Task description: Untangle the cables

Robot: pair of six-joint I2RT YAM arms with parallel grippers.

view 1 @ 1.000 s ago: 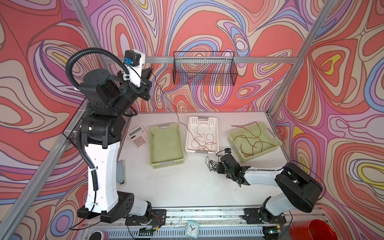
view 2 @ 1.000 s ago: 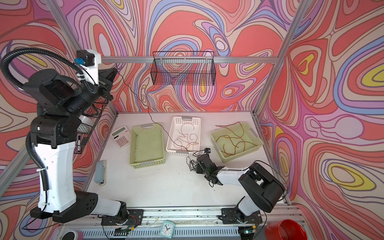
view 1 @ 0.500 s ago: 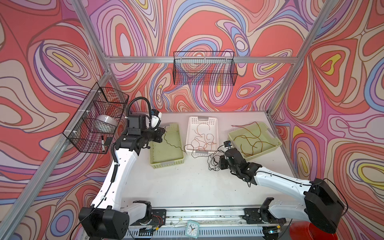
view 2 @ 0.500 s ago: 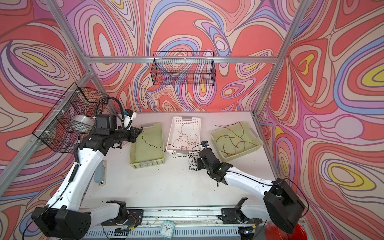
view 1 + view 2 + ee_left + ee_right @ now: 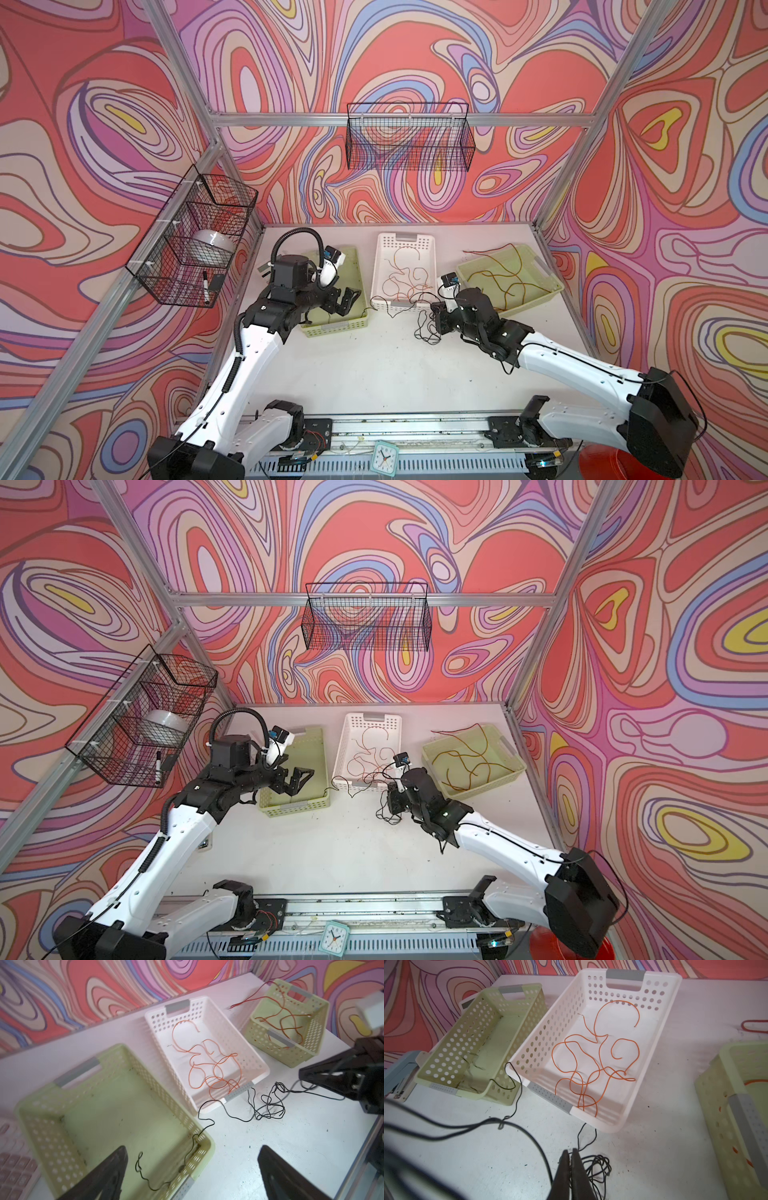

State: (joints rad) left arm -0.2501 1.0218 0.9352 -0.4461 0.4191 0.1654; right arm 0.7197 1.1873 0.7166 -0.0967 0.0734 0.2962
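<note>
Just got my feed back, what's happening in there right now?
The left gripper hangs open over the left green basket, where one end of a black cable lies. The cable runs over the rim to a tangle on the table, and the right gripper is shut on it there. Orange cables sit in the white basket.

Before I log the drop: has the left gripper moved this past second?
Yes. The left gripper dropped from high near the back wall to just over the near end of the left green basket.

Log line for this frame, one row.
left gripper: open, above green basket | right gripper: shut on black cables | one strand end draped into basket
</note>
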